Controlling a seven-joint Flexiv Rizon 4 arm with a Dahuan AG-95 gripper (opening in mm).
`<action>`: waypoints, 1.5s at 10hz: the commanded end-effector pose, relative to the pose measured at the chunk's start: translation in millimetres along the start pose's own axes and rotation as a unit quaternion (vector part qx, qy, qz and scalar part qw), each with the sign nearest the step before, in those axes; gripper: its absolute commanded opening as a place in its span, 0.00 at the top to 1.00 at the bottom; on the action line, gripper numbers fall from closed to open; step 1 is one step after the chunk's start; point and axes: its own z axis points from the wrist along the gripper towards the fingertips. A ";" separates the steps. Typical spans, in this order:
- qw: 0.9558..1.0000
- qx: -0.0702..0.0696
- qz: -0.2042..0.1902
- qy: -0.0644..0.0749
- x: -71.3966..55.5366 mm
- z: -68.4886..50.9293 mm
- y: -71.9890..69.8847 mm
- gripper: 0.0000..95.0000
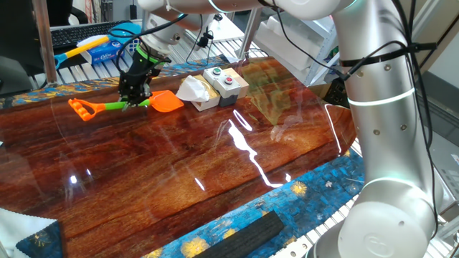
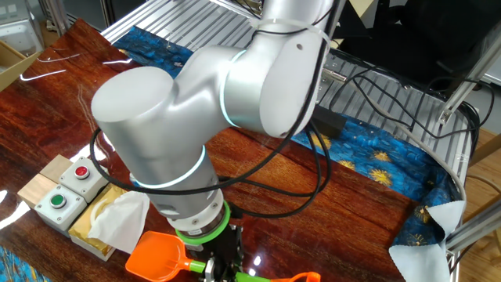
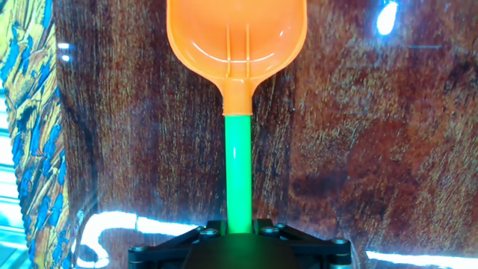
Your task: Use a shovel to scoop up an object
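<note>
Gripping the lime-green shaft of the small orange-bladed plastic toy shovel (image 1: pixel 122 106) in closed 2-finger gripper (image 1: pixel 135 98) jaws, upper left, needing blade kept low toward the tan tissue-stuffed box (image 1: pixel 195 92).

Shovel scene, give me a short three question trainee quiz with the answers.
1. True or false: the gripper is at the shovel's green shaft.
2. What lies just past the shovel's blade? A) tissue box B) blue scoop C) keyboard
3. Fill in: the grey button box has one red button and one ____ button.

Key: 1 true; 2 A; 3 green.
</note>
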 end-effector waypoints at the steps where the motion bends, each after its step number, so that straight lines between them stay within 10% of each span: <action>1: 1.000 0.003 0.009 0.006 -0.2 -0.9 0.1 1.00; 15: 0.999 -0.006 0.031 0.039 -16.0 -16.1 -1.9 1.00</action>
